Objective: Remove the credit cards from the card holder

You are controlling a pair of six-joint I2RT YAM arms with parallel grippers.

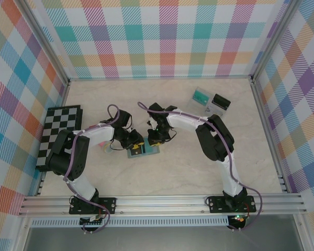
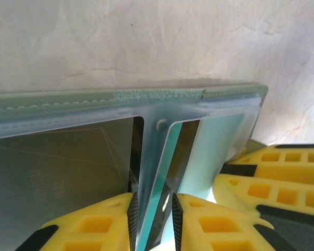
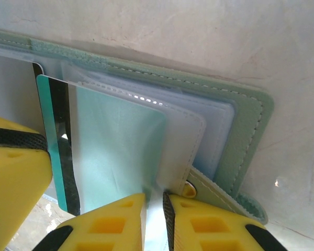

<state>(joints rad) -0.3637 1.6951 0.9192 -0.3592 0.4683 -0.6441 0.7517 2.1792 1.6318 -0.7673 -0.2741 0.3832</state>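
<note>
The card holder (image 1: 146, 152) lies open mid-table, pale green-teal with stitched edges (image 3: 246, 125) and clear sleeves. My left gripper (image 2: 153, 201) is part open around a teal credit card (image 2: 165, 172) with a dark stripe, which stands on edge between the pads. In the right wrist view that card (image 3: 57, 141) sticks out of the left side of its sleeve. My right gripper (image 3: 154, 201) is part open at a clear sleeve (image 3: 183, 146) beside the snap tab strap (image 3: 214, 191). In the top view both grippers, left (image 1: 132, 142) and right (image 1: 156, 138), meet over the holder.
A black-and-white chequered board (image 1: 60, 136) lies at the left wall. A clear tray (image 1: 203, 97) and a dark item (image 1: 220, 102) stand at the back right. Something small and pink (image 1: 105, 148) lies on the table by my left arm. Chequered walls enclose the table.
</note>
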